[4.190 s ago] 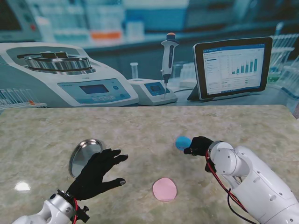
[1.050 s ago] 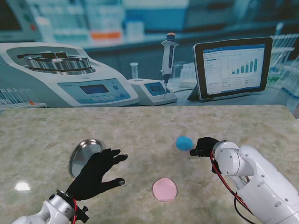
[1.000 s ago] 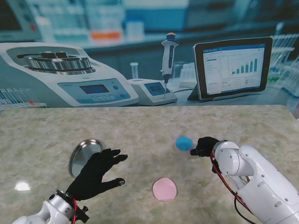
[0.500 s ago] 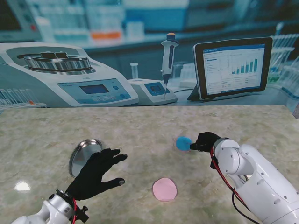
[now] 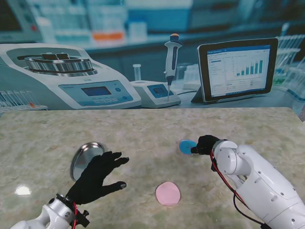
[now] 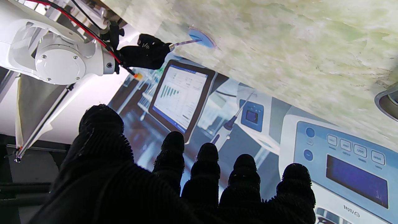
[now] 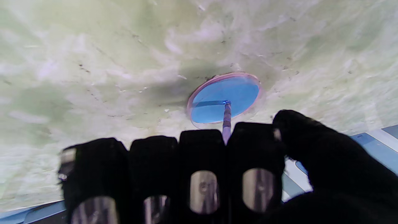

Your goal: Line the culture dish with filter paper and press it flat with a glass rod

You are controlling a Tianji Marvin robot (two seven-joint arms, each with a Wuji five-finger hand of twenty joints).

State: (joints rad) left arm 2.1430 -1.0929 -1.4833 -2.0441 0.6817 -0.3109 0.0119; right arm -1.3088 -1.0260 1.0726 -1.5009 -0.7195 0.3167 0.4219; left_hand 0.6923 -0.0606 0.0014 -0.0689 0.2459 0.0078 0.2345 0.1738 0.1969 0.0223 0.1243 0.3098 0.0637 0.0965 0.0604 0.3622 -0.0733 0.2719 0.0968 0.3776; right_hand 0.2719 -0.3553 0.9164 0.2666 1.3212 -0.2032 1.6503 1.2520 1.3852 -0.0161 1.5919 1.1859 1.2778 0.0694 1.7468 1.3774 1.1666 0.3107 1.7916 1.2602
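Observation:
A clear culture dish point(image 5: 186, 146) with blue filter paper point(image 7: 224, 96) inside sits on the marble table, right of centre. My right hand point(image 5: 206, 144) is shut on a thin glass rod point(image 7: 227, 116). The rod's tip rests on the blue paper near the dish's middle, also seen as the rod point(image 6: 185, 42) reaching the dish point(image 6: 202, 38) from my right hand point(image 6: 144, 55). My left hand point(image 5: 97, 176) hovers open with fingers spread, nearer to me on the left, holding nothing. Its fingers point(image 6: 205, 174) show in the left wrist view.
A round metal lid or dish point(image 5: 86, 158) lies beside my left hand, its edge point(image 6: 387, 101) in the left wrist view. A pink disc point(image 5: 167, 193) lies nearer to me at centre. Behind the table stands a printed lab backdrop with a centrifuge point(image 5: 66, 76), pipette point(image 5: 170, 62) and tablet point(image 5: 237, 69).
My right hand has shifted slightly left and farther from me, keeping the rod over the blue dish. The left hand and the other things have not moved.

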